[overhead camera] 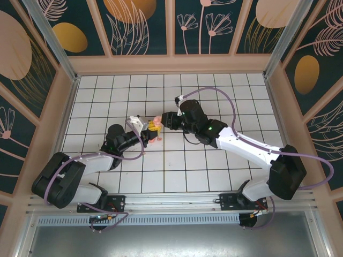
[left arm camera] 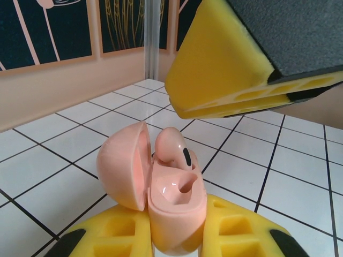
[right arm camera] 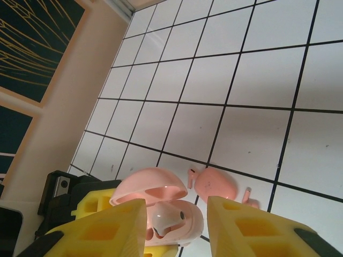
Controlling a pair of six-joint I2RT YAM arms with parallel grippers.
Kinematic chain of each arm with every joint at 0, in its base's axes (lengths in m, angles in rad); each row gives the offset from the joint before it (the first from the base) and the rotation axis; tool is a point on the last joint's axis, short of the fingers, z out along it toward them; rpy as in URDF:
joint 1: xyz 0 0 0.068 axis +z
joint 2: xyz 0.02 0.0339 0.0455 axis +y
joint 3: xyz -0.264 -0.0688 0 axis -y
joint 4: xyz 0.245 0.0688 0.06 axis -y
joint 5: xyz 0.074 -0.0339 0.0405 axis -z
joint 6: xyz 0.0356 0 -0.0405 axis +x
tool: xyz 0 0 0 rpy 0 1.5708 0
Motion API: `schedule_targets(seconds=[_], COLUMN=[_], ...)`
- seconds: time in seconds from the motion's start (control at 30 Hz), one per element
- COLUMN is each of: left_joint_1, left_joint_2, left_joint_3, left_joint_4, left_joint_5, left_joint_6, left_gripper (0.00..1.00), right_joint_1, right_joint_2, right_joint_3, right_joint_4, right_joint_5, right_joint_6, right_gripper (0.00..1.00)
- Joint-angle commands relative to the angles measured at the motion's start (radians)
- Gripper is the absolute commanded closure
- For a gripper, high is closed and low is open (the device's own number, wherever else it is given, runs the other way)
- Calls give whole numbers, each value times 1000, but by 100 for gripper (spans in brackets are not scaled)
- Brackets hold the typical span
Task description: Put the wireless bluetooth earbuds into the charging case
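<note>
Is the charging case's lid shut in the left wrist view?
No, the charging case stands with its lid swung open and an earbud sitting inside.

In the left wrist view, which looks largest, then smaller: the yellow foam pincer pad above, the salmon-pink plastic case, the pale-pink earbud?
1. Yellow foam pincer pad, though its nearness to the camera may inflate it.
2. Open salmon-pink plastic charging case.
3. Pale-pink earbud sitting in it.

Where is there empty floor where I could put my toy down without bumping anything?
Bare tiles: the wide patch between the back wall and the charging case, and the strip between the left arm and right arm. Crowded: the middle, where the left gripper holds that case, the right gripper hangs close by and a pink disc lies beside.
</note>
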Motion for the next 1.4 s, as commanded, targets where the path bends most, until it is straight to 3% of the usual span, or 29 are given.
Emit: schedule_targets(seconds=[0.0, 0.47, 0.9, 1.37], left_joint_1=[-2, -2, -1, 43], left_joint_2=[-23, -47, -65, -37], left_joint_3=[2, 3, 7, 8], left_joint_4=[32, 14, -3, -35], left_joint_5=[1, -1, -4, -63], left_joint_6=[21, 30, 37, -42], left_gripper=[87, 87, 87, 87], right_joint_1=[-2, -11, 29, 14], right_joint_2=[22, 64, 50, -73], right_joint_3=[40, -36, -45, -19], right_joint_4=[2, -44, -84, -32], right_joint_5=[-20, -14, 0, 26], right_joint_6=[-20, -7, -18, -48], right_gripper=[66, 77, 77, 64])
